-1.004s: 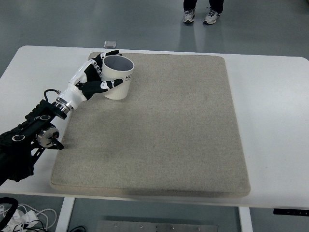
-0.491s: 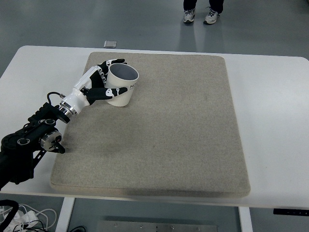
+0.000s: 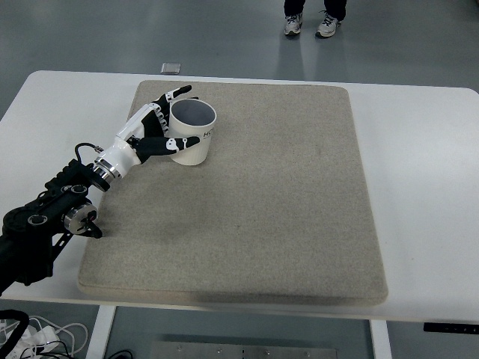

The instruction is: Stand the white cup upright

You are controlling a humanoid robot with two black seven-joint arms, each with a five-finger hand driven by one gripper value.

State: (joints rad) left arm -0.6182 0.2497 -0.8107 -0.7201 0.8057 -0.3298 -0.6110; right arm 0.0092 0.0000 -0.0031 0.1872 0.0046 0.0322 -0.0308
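Note:
The white cup (image 3: pixel 193 133) stands upright, mouth up, on the beige mat (image 3: pixel 299 194) near its far left corner. My left hand (image 3: pixel 177 117) is at the cup's left side, its arm reaching in from the lower left. The fingers (image 3: pixel 171 96) are stretched out behind the rim and look clear of the wall. The thumb (image 3: pixel 183 141) lies along the cup's front and seems to touch it. The right arm is out of view.
The mat covers most of the white table (image 3: pixel 419 149). A small grey object (image 3: pixel 171 68) lies just past the table's far edge. A person's shoes (image 3: pixel 310 26) show at the top. Cables (image 3: pixel 37 333) hang below the near left corner.
The cup went from tilted in my left hand to standing upright on the mat, shifted slightly right. The fingers have straightened away from the rim.

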